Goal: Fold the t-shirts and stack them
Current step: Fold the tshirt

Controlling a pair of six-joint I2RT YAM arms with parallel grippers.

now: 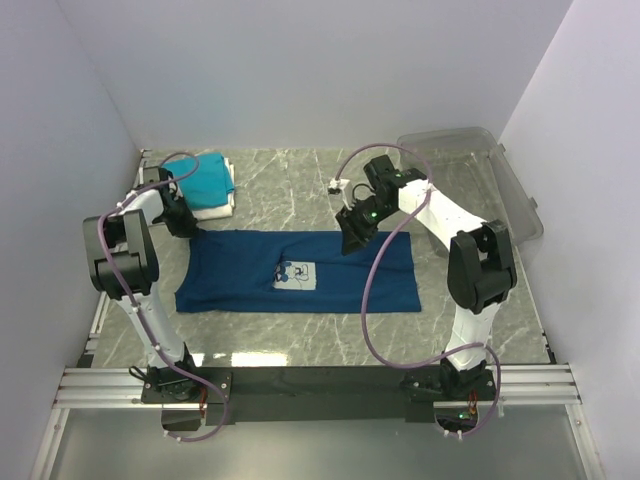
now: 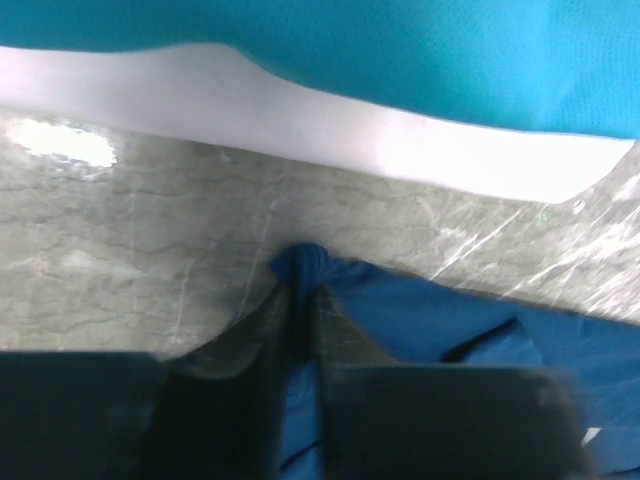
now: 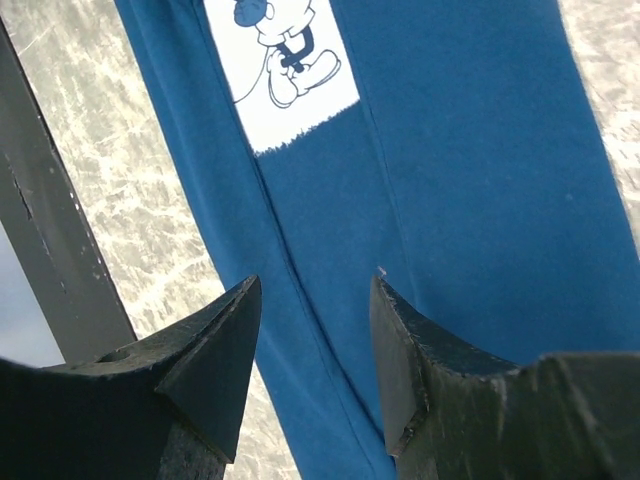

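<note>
The navy t-shirt point(image 1: 240, 275) lies flat on the marble counter point(image 1: 300, 190), spread crosswise just beyond the two arm bases. Its pale square print point(image 1: 297, 274) of a cartoon mouse sits near the shirt's middle.

At the shirt's far left corner, the left fingers point(image 1: 186, 228) are low on the counter. The left wrist view shows them pressed together on a small bunched fold of the navy cloth point(image 2: 300, 262), which pokes out past their tips.

Over the shirt's far edge, right of the print, the right fingers point(image 1: 352, 238) hang above the cloth. In the right wrist view they stand spread apart point(image 3: 225, 340), holding nothing, with navy cloth showing between them and the print point(image 3: 285, 60) beyond.

Beyond the shirt's left corner rests a folded teal t-shirt point(image 1: 205, 175) on top of a folded white t-shirt point(image 1: 215, 208). The white edge point(image 2: 400, 150) lies near the pinched corner but apart from it.

Close beyond the shirt's far right corner, a clear plastic bin point(image 1: 500, 180) stands tilted against the wall.
</note>
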